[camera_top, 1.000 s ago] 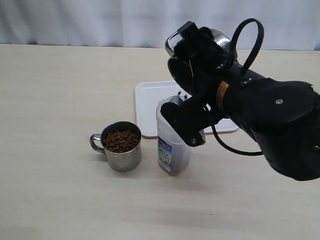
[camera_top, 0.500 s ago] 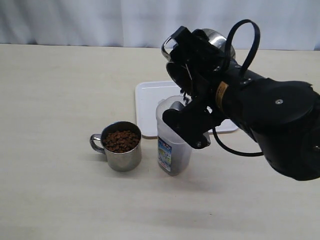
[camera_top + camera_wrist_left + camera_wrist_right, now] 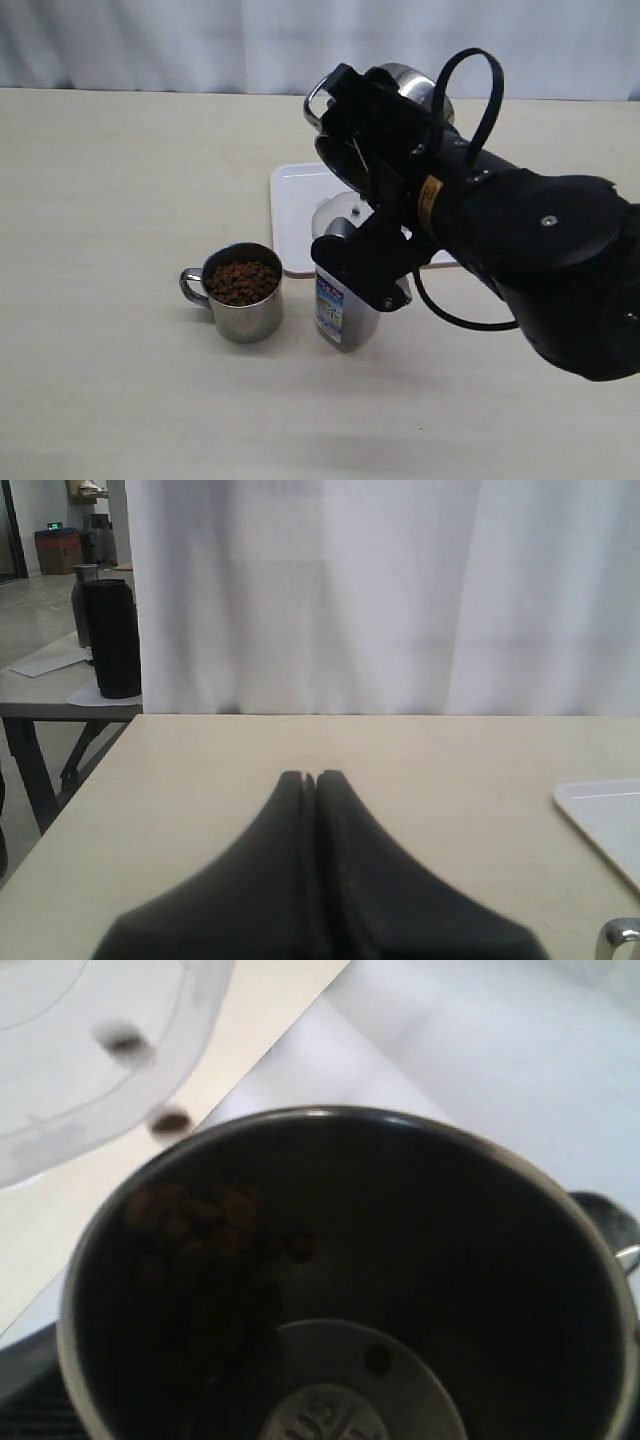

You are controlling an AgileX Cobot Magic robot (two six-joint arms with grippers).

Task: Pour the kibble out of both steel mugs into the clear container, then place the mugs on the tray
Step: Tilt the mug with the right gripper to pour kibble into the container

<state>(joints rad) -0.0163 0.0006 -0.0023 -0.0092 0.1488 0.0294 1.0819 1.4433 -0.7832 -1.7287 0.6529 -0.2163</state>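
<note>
My right gripper (image 3: 372, 125) is shut on one steel mug (image 3: 405, 80), held tipped on its side above the clear container (image 3: 345, 300). In the right wrist view that mug (image 3: 450, 1250) fills the picture, with some kibble (image 3: 195, 1225) left on its lower wall and loose pellets (image 3: 170, 1120) falling at the container's rim (image 3: 90, 1070). The other steel mug (image 3: 243, 300) stands left of the container, full of kibble (image 3: 241, 281). The white tray (image 3: 292, 205) lies behind the container. My left gripper (image 3: 310, 777) is shut and empty, well above the bare table.
A white curtain hangs behind the table's far edge. The big black right arm (image 3: 540, 250) covers the right half of the tray. In the left wrist view, a tray corner (image 3: 600, 820) and a mug handle (image 3: 620, 940) show, and another table with black bottles (image 3: 112, 635) stands beyond.
The right gripper has shifted left with the mug and tipped it further over the container's mouth. The standing mug, the container and the tray have not moved.
</note>
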